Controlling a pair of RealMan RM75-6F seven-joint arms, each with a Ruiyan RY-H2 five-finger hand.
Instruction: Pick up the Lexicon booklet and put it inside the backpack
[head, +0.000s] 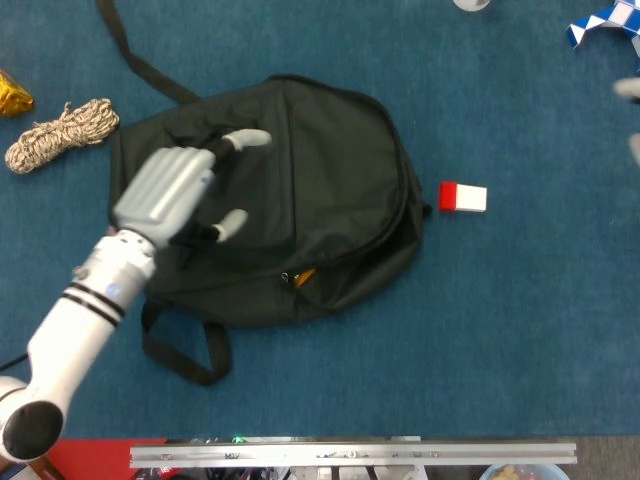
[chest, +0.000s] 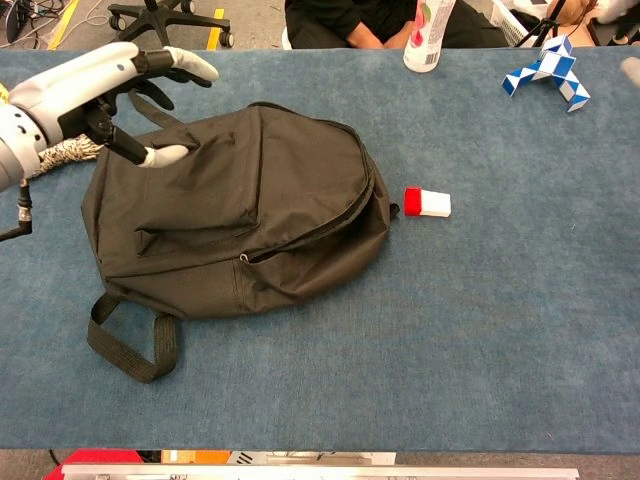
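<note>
The black backpack (head: 300, 190) lies flat on the blue table, its flap down. The Lexicon booklet is hidden inside; only a small orange sliver (head: 304, 275) peeks out at the zip in the head view. My left hand (head: 175, 190) hovers over the backpack's left part with fingers spread and nothing in it; the chest view shows the left hand (chest: 105, 95) raised above the bag's upper left edge (chest: 120, 170). Of my right hand (head: 632, 118), only blurred, separated fingertips show at the right edge of the frame.
A red and white box (head: 463, 197) lies right of the backpack. A rope coil (head: 60, 133) and a gold item (head: 12, 92) sit at far left. A blue-white snake puzzle (chest: 545, 72) and a bottle (chest: 427, 35) stand at the back.
</note>
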